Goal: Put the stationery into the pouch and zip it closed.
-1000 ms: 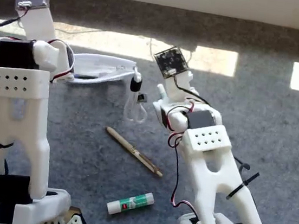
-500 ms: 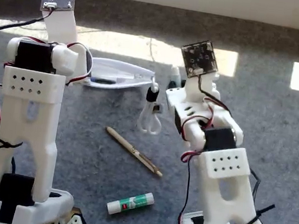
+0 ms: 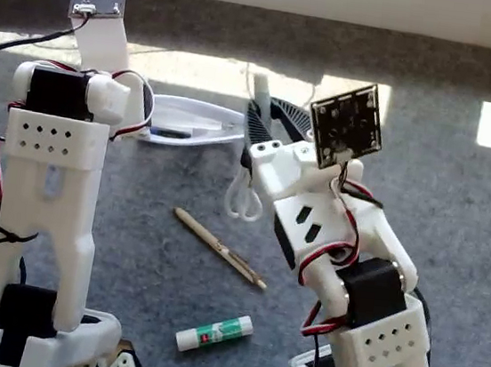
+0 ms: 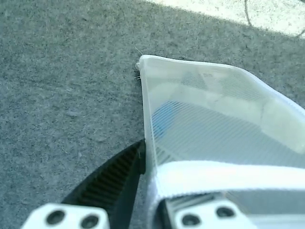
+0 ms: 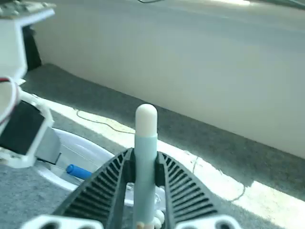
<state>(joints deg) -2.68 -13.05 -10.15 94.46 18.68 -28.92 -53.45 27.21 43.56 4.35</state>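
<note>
A clear pouch (image 3: 190, 121) lies on the grey carpet, and my left gripper (image 3: 137, 121) is shut on its end. From the left wrist the pouch wall (image 4: 205, 124) sits pinched in my left gripper (image 4: 147, 157), with a blue item (image 4: 161, 119) inside. My right gripper (image 3: 267, 119) is shut on a teal marker with a white cap (image 3: 262, 89), held upright just beyond the pouch's tip. That marker (image 5: 145, 138) stands between the jaws of my right gripper (image 5: 143, 160), above the pouch (image 5: 83, 160). A tan pen (image 3: 220, 247) and a glue stick (image 3: 214, 332) lie on the carpet.
A pair of clear loops like scissor handles (image 3: 244, 197) lies at the pouch's tip, beside the right arm. A pale wall (image 5: 214, 57) runs along the back. Sunlit patches cross the carpet (image 3: 456, 218) behind the pouch.
My left arm shifted right, taking the pouch and the clear loops with it. My right gripper swung up and towards the back, so the marker now points upward.
</note>
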